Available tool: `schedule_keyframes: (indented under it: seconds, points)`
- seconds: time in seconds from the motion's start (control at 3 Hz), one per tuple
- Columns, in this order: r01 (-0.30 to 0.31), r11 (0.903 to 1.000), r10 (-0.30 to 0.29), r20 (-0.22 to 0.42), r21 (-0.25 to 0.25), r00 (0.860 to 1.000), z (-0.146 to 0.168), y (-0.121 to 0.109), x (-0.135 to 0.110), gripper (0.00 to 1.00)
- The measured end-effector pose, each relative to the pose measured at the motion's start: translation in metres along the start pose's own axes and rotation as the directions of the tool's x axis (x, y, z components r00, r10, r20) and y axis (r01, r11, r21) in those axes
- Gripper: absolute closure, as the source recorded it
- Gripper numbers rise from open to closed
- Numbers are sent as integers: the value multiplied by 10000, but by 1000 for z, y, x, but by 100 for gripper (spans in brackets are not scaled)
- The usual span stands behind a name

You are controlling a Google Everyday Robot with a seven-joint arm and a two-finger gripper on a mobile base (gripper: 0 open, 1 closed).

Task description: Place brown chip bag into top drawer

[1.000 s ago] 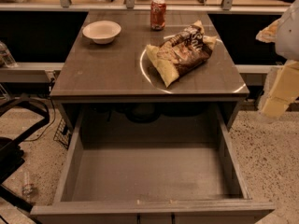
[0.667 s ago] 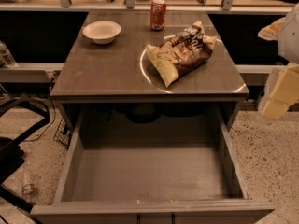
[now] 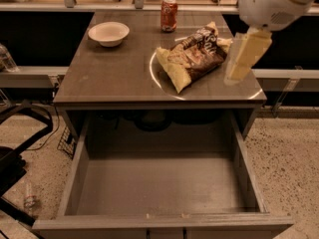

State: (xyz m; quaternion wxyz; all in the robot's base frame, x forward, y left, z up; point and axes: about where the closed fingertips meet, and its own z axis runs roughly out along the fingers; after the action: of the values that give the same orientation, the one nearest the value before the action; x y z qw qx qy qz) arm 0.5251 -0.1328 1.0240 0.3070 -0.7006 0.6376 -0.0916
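The brown chip bag [image 3: 192,59] lies flat on the right half of the grey tabletop [image 3: 109,78], tan-yellow with a dark brown centre. The top drawer [image 3: 159,183] is pulled fully open below the table's front edge, and nothing lies in it. My gripper [image 3: 246,56] hangs as a cream-coloured piece from the white arm at the upper right. It is above the table's right side, just right of the bag and close to its edge. It holds nothing that I can see.
A white bowl [image 3: 108,33] sits at the back left of the tabletop. An orange soda can [image 3: 169,14] stands at the back centre. Black chair parts [image 3: 20,148] are on the floor at the left. A shelf rail runs behind the table.
The arm has swung left from beyond the table's right edge and now hangs over the right side of the table beside the bag. The bag, bowl, can and drawer have not moved.
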Motion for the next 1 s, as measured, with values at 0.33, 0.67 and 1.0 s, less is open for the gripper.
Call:
schedule_keyframes:
  seconds: [0.33, 0.67, 1.0]
  points:
    - [2147, 9758, -2173, 768, 413, 9731, 19, -37, -41, 0]
    - [2161, 9759, -2177, 760, 297, 9730, 24, -38, -40, 0]
    - [2443, 9676, -2397, 728, -632, 9681, 73, -43, -29, 0]
